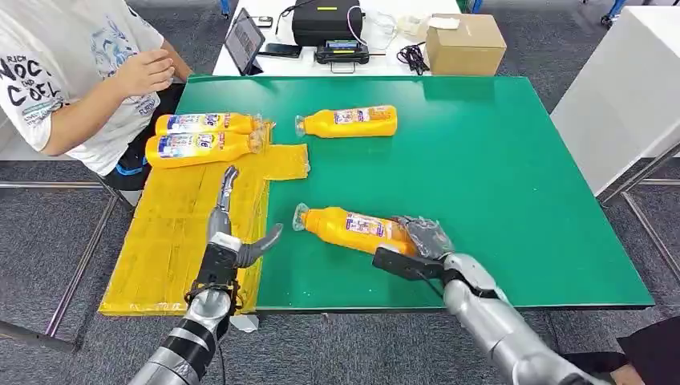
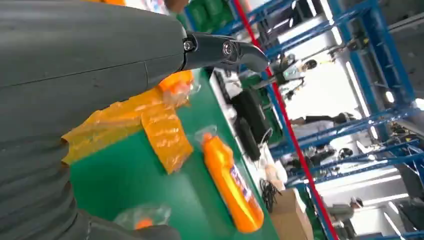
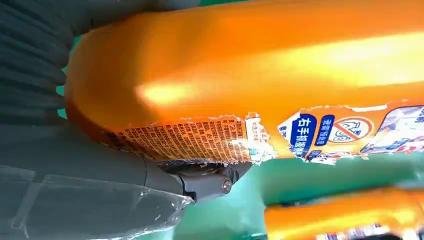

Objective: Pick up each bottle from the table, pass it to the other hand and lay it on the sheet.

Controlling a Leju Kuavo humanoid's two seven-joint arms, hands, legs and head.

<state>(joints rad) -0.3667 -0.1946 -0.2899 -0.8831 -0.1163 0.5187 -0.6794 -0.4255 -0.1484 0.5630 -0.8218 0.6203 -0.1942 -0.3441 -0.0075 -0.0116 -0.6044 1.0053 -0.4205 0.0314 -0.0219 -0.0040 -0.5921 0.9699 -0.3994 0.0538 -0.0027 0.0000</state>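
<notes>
On the green table (image 1: 497, 184) the right hand (image 1: 417, 245) grasps the base end of an orange plastic bottle with a printed label (image 1: 353, 227). This held bottle lies near the front edge of the table, tilted across it with its clear-wrapped cap end pointing toward the left hand. In the right wrist view the bottle's orange body (image 3: 250, 75) presses against the grey palm, its torn label facing the camera.

The left hand (image 1: 232, 241) is released, holding nothing: its dark fingers (image 1: 227, 186) stretch forward over the yellow crinkled plastic sheet (image 1: 172, 249) and its thumb points sideways toward the held bottle's cap, just short of it. The sheet covers the left side of the table and hangs past its front corner.

Two more orange bottles lie side by side on the far part of the sheet, the rear bottle (image 1: 204, 123) touching the front bottle (image 1: 200, 147), both with caps toward the table's middle. A fourth orange bottle (image 1: 349, 122) lies on bare green table near the far edge, well apart from the held one; the left wrist view shows it too (image 2: 231, 185), beside a corner of the sheet.

A person in a white printed T-shirt (image 1: 72, 80) sits at the far left corner, one hand raised. Behind the table stand a brown cardboard box (image 1: 465, 44) and a black case (image 1: 325, 22).
</notes>
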